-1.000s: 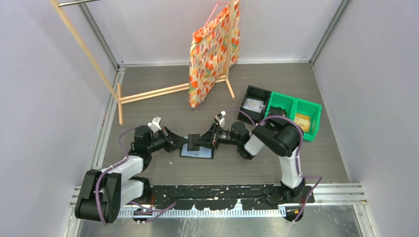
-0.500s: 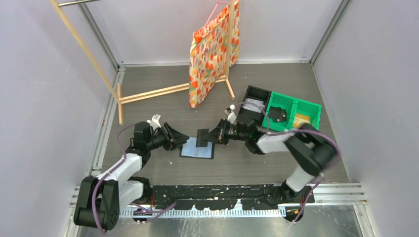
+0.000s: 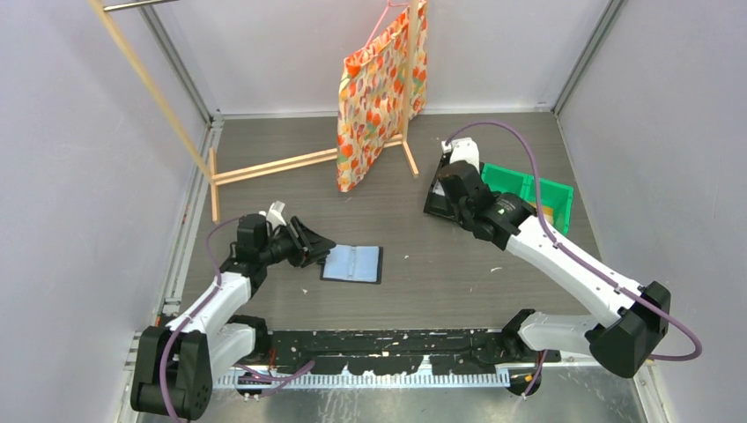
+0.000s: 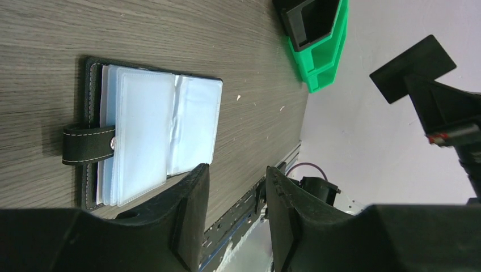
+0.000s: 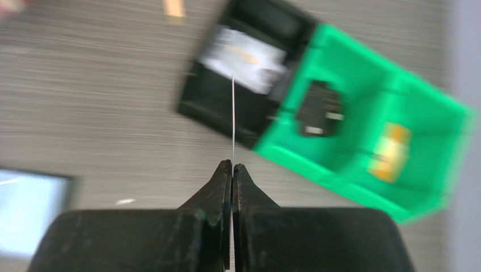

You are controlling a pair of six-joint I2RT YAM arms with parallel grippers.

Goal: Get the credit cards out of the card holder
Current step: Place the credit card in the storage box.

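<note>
While right gripper (image 5: 232, 165) pinches one credit card (image 5: 233, 113) edge-on over black bin (image 5: 210, 116), upper right of top view, card holder (image 3: 353, 263) lies open at centre, left gripper (image 4: 235, 187) half-open beside it; remaining cards unclear.

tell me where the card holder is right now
In the top view the card holder lies open on the table, slightly left of centre, right in front of the left claw.
</note>
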